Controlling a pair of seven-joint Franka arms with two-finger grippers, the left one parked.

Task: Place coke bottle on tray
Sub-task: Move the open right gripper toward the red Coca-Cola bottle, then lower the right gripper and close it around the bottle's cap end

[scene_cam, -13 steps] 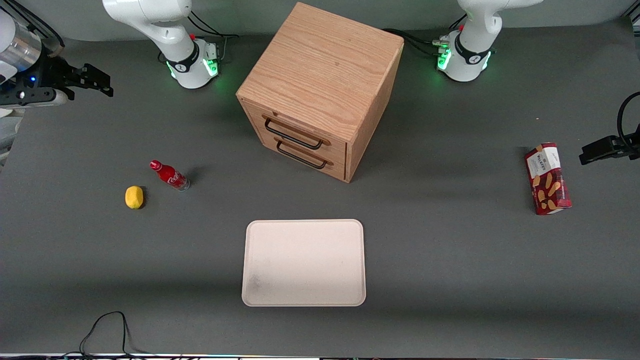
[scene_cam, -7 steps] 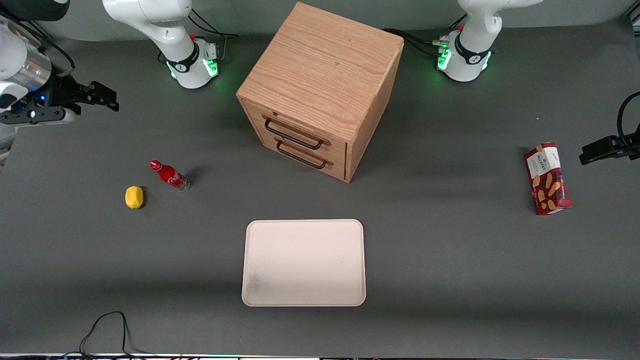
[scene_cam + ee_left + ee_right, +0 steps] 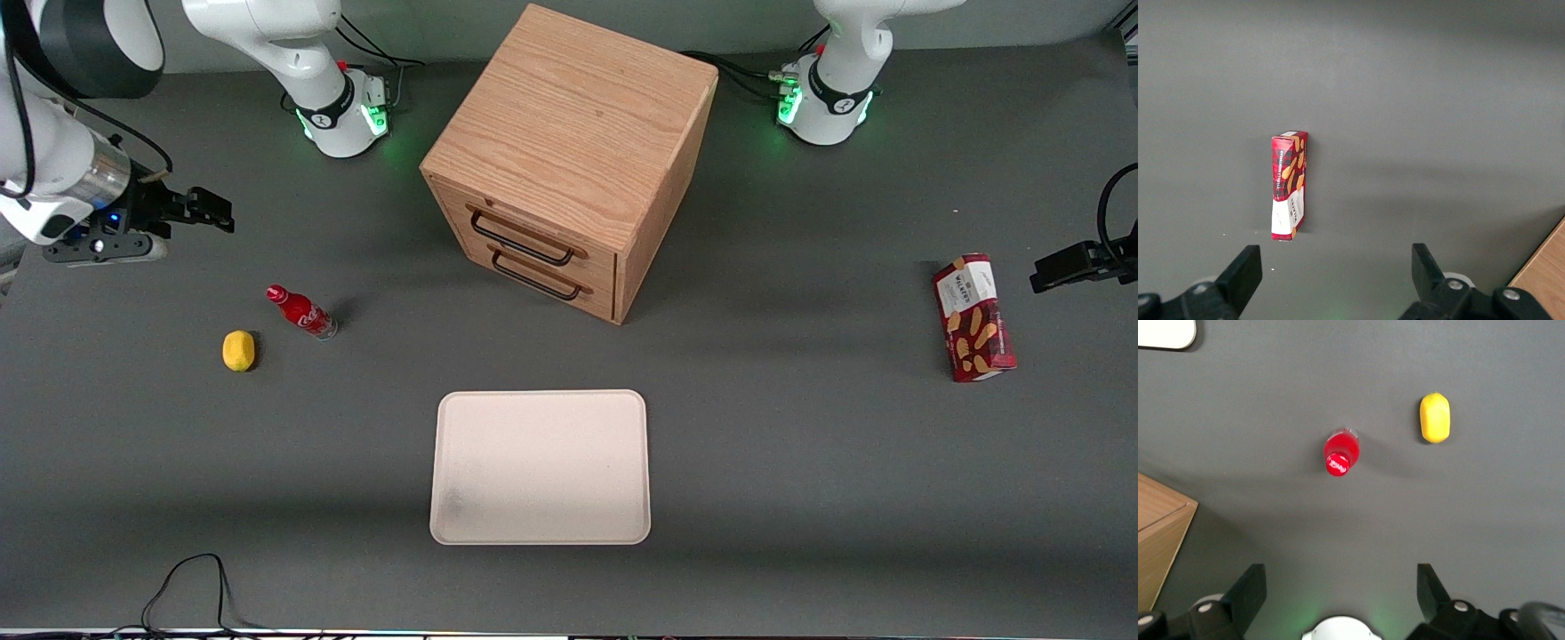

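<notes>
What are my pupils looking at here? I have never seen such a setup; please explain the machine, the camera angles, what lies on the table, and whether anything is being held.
These are two robot arms bolted to a grey table. One picture faces them from the front; the two others come from cameras on their wrists. On the table stand a wooden drawer cabinet, a cream tray, a small coke bottle, upright, a lemon beside it, and a red biscuit box toward the parked arm's end. The working arm's gripper hangs open above the table, farther from the front camera than the bottle. It holds nothing.
</notes>
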